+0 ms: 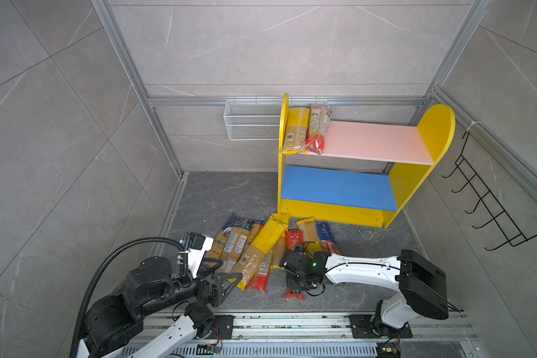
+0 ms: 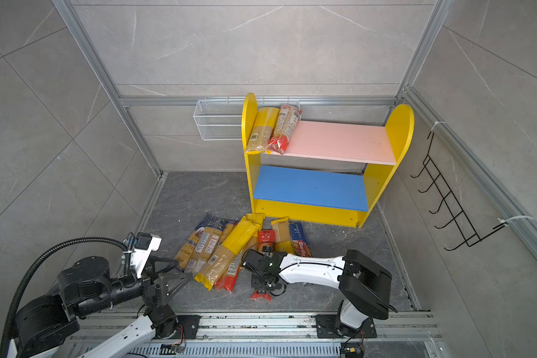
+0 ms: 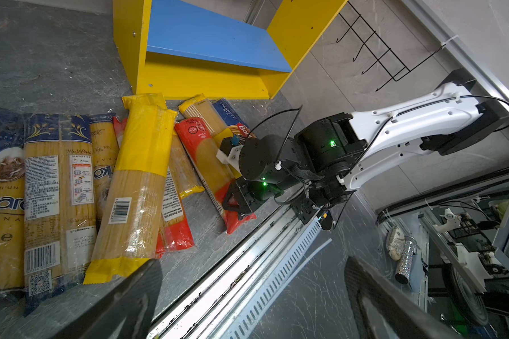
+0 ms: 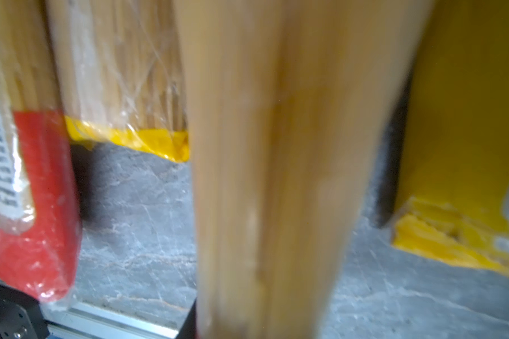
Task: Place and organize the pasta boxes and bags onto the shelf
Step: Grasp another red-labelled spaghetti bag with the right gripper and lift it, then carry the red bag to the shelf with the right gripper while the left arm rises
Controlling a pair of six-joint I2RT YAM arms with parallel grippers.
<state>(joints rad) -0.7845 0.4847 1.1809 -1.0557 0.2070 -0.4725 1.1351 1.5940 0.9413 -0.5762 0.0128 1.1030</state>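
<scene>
The shelf [image 1: 375, 139] [image 2: 338, 139] stands at the back right; its pink upper board holds a yellow bag [image 1: 295, 130] and a red bag [image 1: 317, 128] at the left end. Its blue lower board [image 1: 335, 186] is bare. Several pasta bags [image 1: 261, 248] [image 3: 138, 176] lie piled on the floor in front. My right gripper [image 1: 295, 283] [image 2: 262, 285] [image 3: 241, 199] points down, shut on a red pasta bag [image 3: 202, 146] [image 4: 271, 176] lying at the pile's right side. My left gripper [image 1: 231, 268] [image 2: 185, 268] [image 3: 252, 267] is open and empty at the pile's near left end.
A white wire basket [image 1: 251, 121] hangs on the back wall left of the shelf. A black hook rack [image 1: 490, 201] hangs on the right wall. A metal rail [image 1: 292, 322] runs along the near edge of the floor. A blue Barilla bag [image 1: 327, 235] lies beside the right arm.
</scene>
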